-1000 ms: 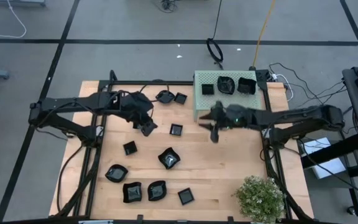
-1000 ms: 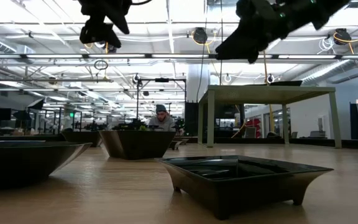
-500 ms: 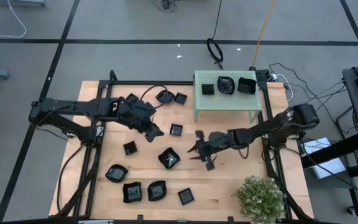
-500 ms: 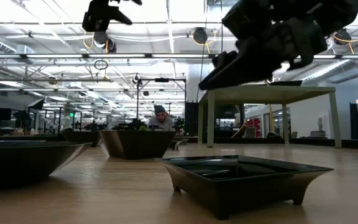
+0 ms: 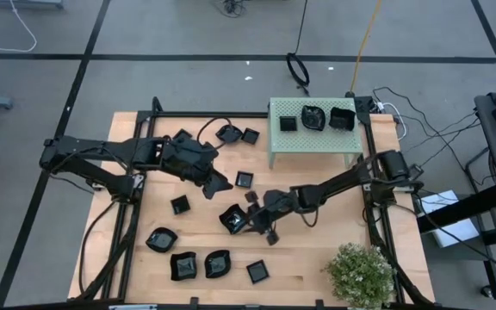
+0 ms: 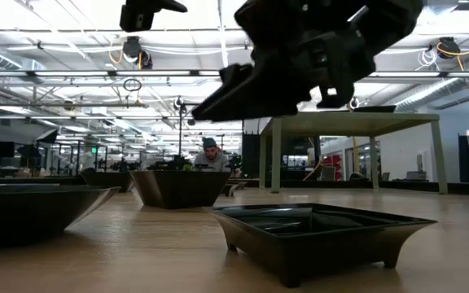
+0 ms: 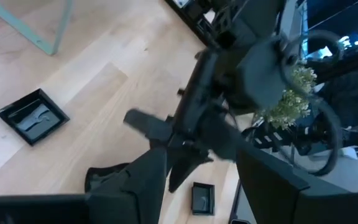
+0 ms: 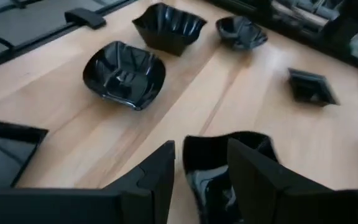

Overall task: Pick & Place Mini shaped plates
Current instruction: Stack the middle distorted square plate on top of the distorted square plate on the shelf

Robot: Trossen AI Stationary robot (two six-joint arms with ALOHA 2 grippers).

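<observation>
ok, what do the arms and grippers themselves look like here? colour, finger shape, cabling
Both arms are matte black, built of slim tubular links with bulkier joint housings. The left gripper and right gripper each have two flat, angular, wedge-like dark fingers. Black cables loop near the left arm's wrist and run from the right arm's base off the table. No markings are readable.

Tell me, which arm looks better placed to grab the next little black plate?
The right. Its tool hangs open right beside the wavy plate mid-table, and its wrist view shows that plate between its fingers. The left tool hovers farther back, over no plate.
</observation>
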